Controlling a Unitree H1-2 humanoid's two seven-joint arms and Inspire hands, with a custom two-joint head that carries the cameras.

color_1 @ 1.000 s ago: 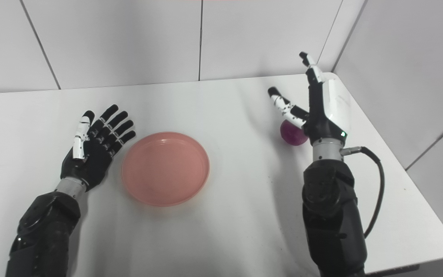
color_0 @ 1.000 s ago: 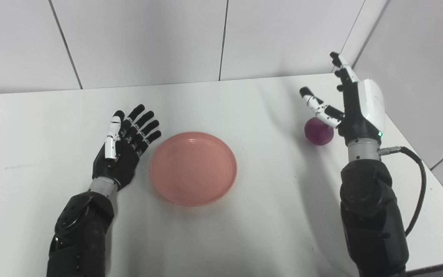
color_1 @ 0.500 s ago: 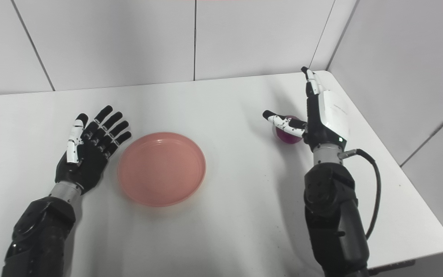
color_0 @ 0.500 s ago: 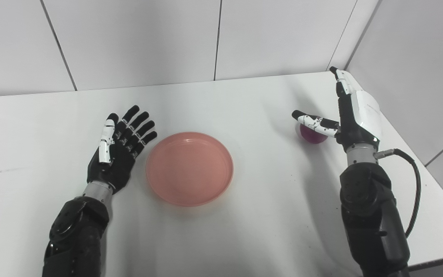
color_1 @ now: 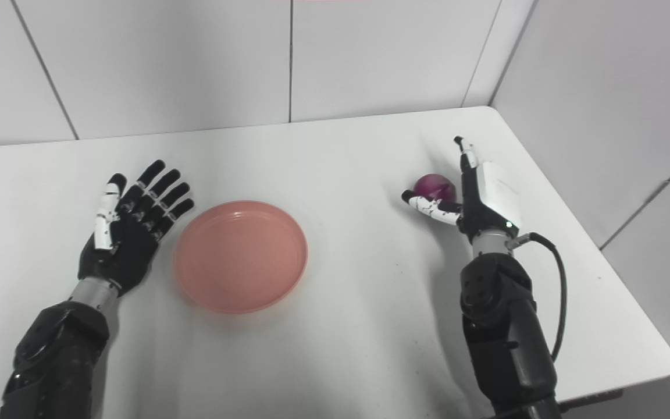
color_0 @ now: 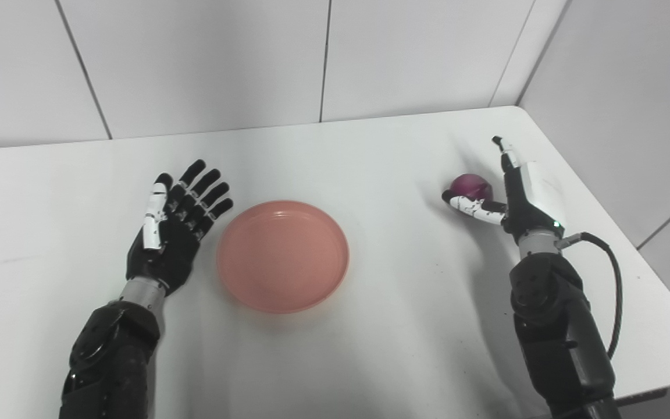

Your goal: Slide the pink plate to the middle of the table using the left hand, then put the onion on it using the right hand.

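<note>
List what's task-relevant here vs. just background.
Job:
pink plate, mid-table
onion, far right on the table
right hand, fingers open beside the onion
left hand, open, left of the plate

Background:
white table
arm cable
wall panels

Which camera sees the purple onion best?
The left eye view: the onion shows a little larger above the right hand. The right eye view shows the same onion, just as unhidden.

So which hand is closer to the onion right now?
Right. The right hand is right at the onion, thumb curled under its near side. The left hand lies open across the table, beyond the pink plate.
</note>
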